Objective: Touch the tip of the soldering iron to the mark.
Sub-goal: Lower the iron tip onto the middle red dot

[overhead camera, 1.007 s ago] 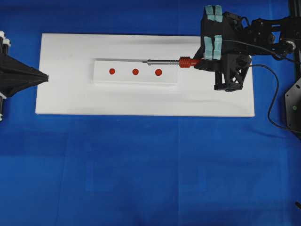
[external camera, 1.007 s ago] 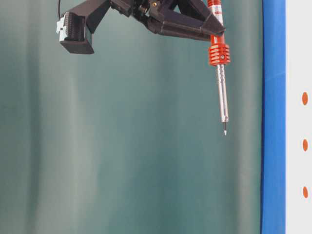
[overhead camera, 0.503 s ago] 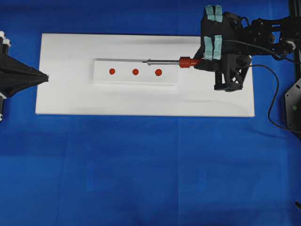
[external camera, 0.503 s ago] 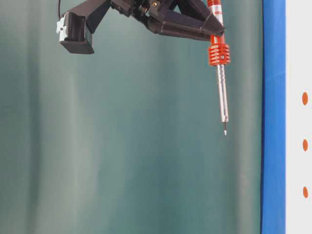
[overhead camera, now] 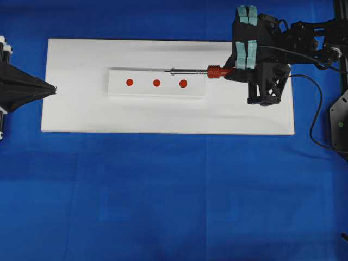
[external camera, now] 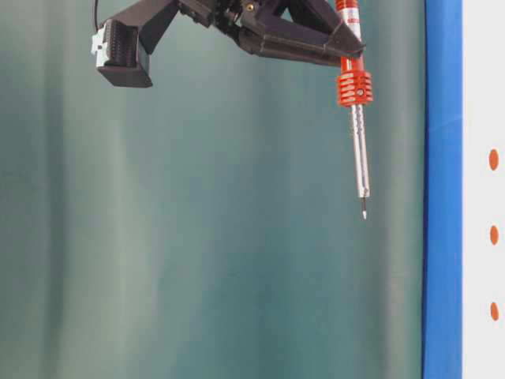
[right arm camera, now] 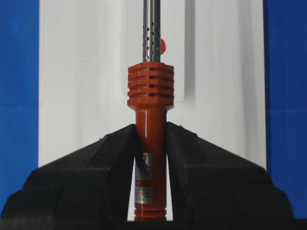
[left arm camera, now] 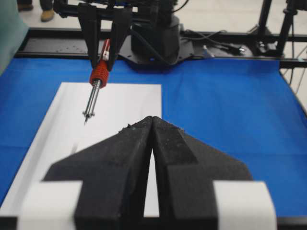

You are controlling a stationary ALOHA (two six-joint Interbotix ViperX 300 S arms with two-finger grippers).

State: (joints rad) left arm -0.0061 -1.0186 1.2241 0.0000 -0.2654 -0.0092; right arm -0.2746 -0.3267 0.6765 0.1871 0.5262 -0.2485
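Nothing has moved since the earlier frames: iron, arms and marks sit exactly where they were a second ago.

Nearest, in the right wrist view, the right gripper has its jaws closed on the red handle of the soldering iron, shaft pointing to twelve o'clock over the white board.

From overhead, the iron's tip lies along the far edge of the raised white strip, at about one o'clock from the nearest red mark. The table-level view shows the tip held well clear of the surface.

Farthest, at nine o'clock, the left gripper rests with its jaws pressed together, holding nothing.

My worry is that a descent from here would land the tip off the mark, since it sits beside it rather than over it. Because the grip is far back from the tip, a hard touchdown could also lever the iron in the jaws.
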